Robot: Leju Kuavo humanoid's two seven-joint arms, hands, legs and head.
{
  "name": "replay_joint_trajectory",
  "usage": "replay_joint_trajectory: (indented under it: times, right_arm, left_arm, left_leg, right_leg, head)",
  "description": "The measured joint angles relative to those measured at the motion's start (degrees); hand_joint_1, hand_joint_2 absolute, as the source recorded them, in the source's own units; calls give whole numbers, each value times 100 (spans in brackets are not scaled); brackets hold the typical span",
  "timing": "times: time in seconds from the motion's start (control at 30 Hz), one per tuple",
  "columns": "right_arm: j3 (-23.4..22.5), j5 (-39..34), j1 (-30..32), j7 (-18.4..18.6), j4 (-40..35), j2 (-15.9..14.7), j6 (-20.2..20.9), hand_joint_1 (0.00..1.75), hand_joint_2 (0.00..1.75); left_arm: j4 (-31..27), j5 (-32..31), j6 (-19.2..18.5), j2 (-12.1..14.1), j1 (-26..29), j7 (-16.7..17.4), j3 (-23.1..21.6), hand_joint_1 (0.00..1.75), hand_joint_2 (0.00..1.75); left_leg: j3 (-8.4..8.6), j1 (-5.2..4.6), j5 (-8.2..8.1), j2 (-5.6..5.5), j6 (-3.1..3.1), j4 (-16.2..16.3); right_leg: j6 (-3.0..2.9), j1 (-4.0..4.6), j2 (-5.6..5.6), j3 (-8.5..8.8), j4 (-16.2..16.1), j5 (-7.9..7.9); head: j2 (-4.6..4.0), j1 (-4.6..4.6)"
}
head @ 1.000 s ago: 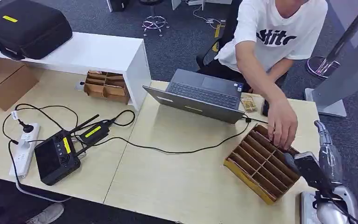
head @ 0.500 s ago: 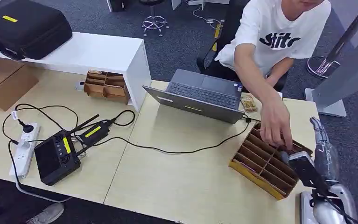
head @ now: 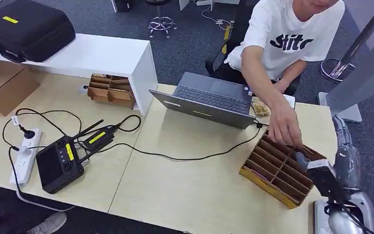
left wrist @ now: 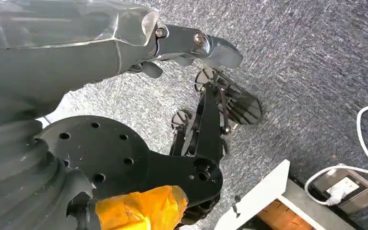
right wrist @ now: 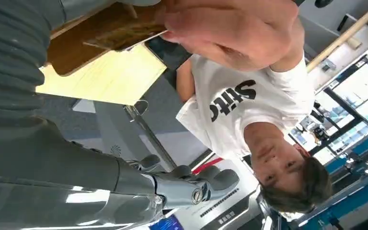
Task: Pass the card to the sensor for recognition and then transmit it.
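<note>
A person's hand [head: 285, 129] reaches over the brown cardboard divider box [head: 272, 175] at the table's right end. In the right wrist view that hand [right wrist: 230, 33] pinches a thin card [right wrist: 124, 34] over the box. My right hand [head: 317, 170] hovers at the box's right side, just below the person's fingers. Its thumb [right wrist: 196, 184] sticks out close to the card. My left hand [left wrist: 191, 43] hangs over the carpet and holds nothing.
An open grey laptop [head: 209, 100] sits behind the box, with a black cable [head: 189, 157] running across the table. A black handheld device [head: 58, 165], a second black unit [head: 99, 139] and a white power strip [head: 26, 156] lie at the left. The table's front edge is near my right arm.
The person's hand slid back and left along the box, and the box shifted slightly right. My right hand stayed beside it, moving a little toward the person's fingers.
</note>
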Motion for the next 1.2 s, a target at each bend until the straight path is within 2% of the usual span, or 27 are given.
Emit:
replay_joint_trajectory:
  times: [1.2]
  right_arm:
    - [-90, 232, 105, 138, 9, -11, -20, 0, 175]
  left_arm:
    - [0, 18, 15, -11, -1, 2, 4, 0, 175]
  left_leg:
    - [0, 0, 0, 0, 0, 0]
  right_leg:
    - [0, 0, 0, 0, 0, 0]
  head:
    - [0, 0]
